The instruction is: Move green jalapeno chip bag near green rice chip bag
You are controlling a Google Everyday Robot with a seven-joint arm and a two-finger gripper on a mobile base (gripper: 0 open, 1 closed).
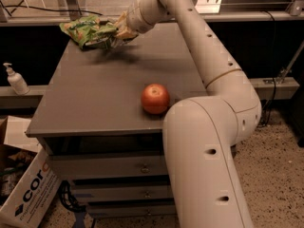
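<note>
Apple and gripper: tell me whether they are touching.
Apart. Camera view: apple near the front edge, gripper at the far corner by the chip bags, bare tabletop between.
</note>
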